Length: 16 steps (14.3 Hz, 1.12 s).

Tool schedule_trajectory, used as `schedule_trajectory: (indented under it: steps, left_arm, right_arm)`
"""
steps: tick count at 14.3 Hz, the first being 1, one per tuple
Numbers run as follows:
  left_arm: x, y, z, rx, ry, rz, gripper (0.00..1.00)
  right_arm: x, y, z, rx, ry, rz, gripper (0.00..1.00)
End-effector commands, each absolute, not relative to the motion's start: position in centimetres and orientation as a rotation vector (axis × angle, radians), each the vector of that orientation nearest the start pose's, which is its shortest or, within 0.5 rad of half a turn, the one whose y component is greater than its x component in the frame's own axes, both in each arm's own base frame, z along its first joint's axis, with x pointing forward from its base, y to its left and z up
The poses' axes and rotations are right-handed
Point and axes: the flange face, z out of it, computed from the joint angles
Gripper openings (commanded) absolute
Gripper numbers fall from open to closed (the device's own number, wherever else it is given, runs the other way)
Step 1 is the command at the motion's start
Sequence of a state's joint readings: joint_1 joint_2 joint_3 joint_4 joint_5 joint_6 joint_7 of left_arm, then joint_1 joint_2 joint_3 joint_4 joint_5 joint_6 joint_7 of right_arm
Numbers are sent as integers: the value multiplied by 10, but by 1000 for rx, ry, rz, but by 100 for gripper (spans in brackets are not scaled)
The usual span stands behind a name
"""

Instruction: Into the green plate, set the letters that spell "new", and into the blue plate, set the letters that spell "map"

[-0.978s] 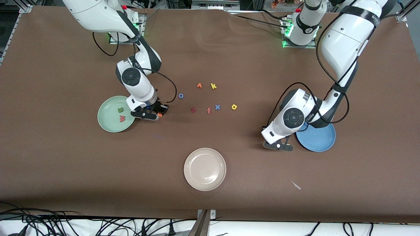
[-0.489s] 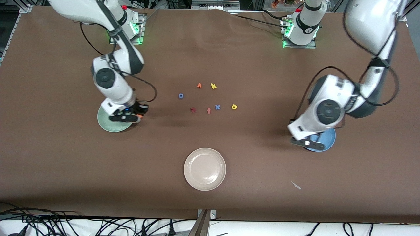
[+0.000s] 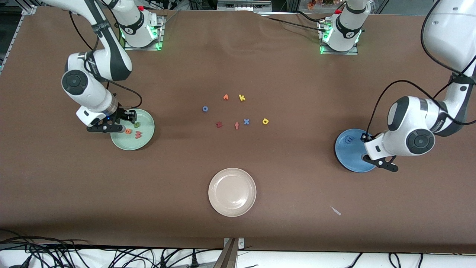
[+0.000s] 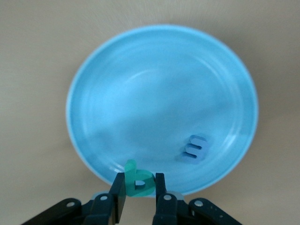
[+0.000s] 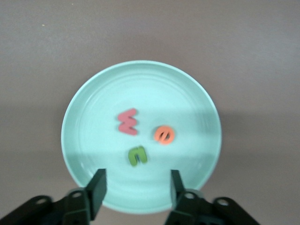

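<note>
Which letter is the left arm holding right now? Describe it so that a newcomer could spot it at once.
Find the sky-blue plate at the left arm's end of the table. Over its rim hangs the left tool, shut on a teal letter b. The only other letter there, a blue m, lies flat in the plate; the b is green-tinted and pinched upright.

This is a robotics lab. Two white Franka arms stand bolted on metal base plates [image 3: 338, 48] with green status lights at about eleven and one o'clock on a table [image 3: 238, 67] under a brown cloth. Aluminium framing [image 3: 26, 9] edges the corners, and a tangle of black cables [image 3: 93, 257] runs along the floor at six o'clock.
</note>
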<state>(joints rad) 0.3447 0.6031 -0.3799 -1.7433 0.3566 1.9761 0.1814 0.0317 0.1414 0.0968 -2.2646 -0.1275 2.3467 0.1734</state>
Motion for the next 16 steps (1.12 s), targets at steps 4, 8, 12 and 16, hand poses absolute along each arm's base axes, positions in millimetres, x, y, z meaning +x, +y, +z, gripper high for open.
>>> schedule_trajectory:
  steps: [4, 8, 12, 16]
  left_arm:
    - [627, 5, 246, -3061, 632, 550, 100]
    - [615, -102, 317, -3065, 543, 507, 100]
    - [588, -208, 331, -3093, 329, 483, 100]
    - [556, -301, 305, -3107, 33, 474, 100]
  right_arm:
    - [541, 72, 424, -3206, -2, 152, 100]
    - [558, 72, 505, -3206, 7, 121, 100]
    - [558, 64, 581, -3149, 53, 151, 100]
    - [554, 5, 614, -3045, 27, 171, 100]
